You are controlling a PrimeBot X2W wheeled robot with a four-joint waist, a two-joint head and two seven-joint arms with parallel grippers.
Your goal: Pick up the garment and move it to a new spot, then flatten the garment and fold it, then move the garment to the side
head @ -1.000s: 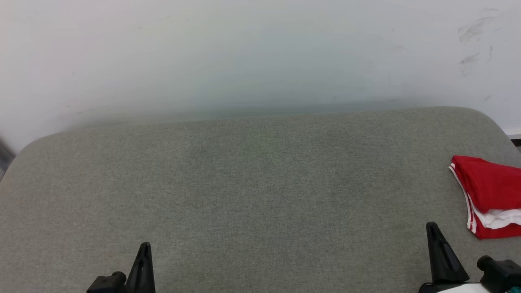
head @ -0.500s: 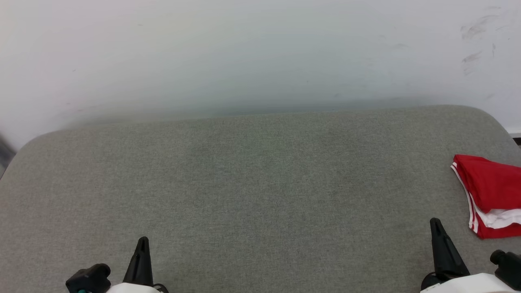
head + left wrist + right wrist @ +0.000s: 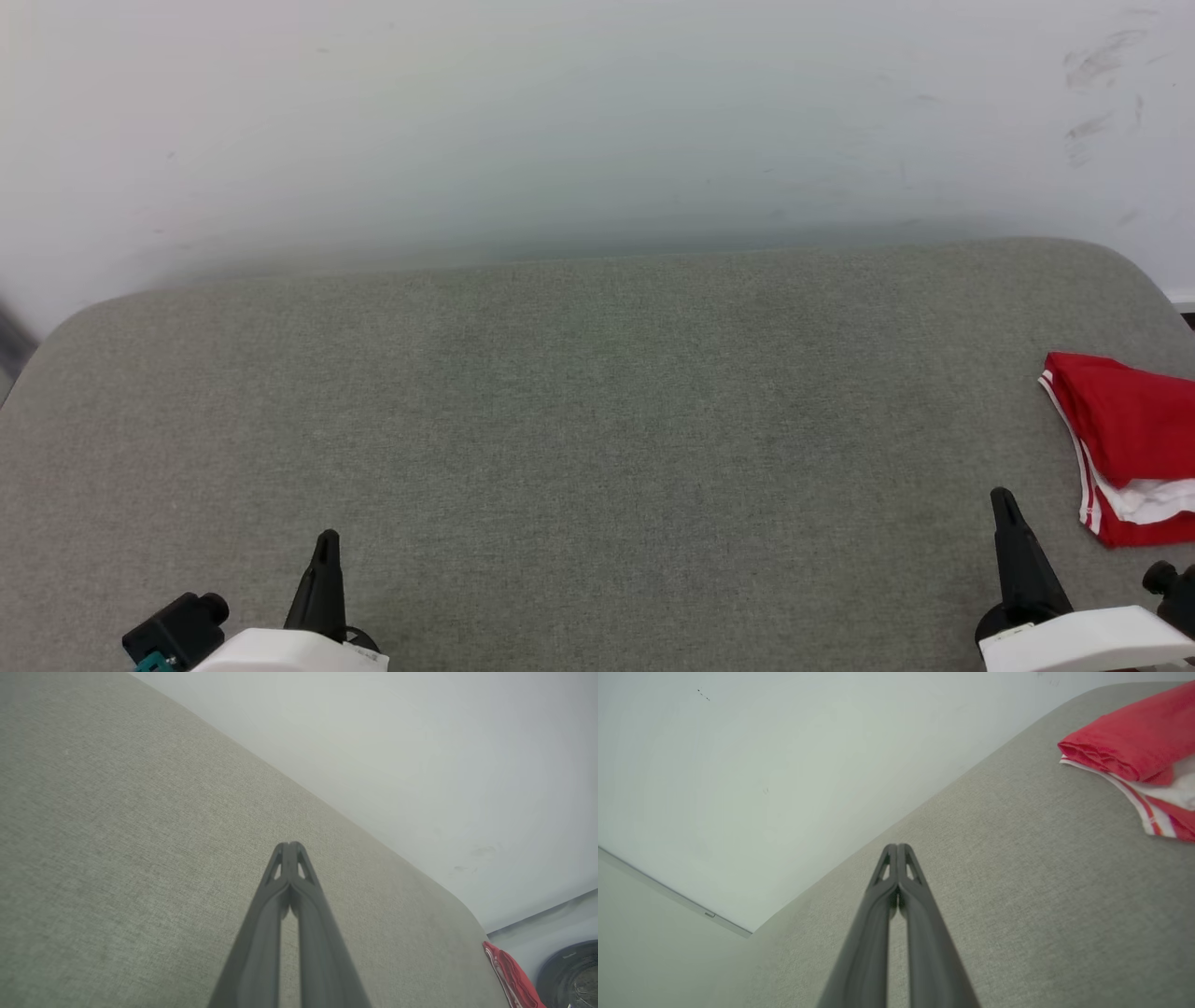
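Observation:
The garment (image 3: 1125, 439) lies folded, red with white striped trim, at the far right edge of the grey cushioned surface (image 3: 579, 420). It also appears at the upper right of the right wrist view as the garment (image 3: 1139, 742), and as a thin red sliver, the garment (image 3: 511, 975), in the left wrist view. My right gripper (image 3: 1004, 499) hovers low at the lower right, left of the garment and apart from it, shut and empty (image 3: 896, 847). My left gripper (image 3: 327, 541) sits at the lower left, shut with nothing in it (image 3: 288, 844).
A pale wall (image 3: 597, 121) rises directly behind the surface's rounded back edge. A dark round object (image 3: 570, 970) stands on the floor beyond the surface's right end. The cushion's rounded corners fall away at both ends.
Both arms have edged slightly forward, with more white forearm showing at the bottom edge. The garment lies as before; the picture has shifted a little.

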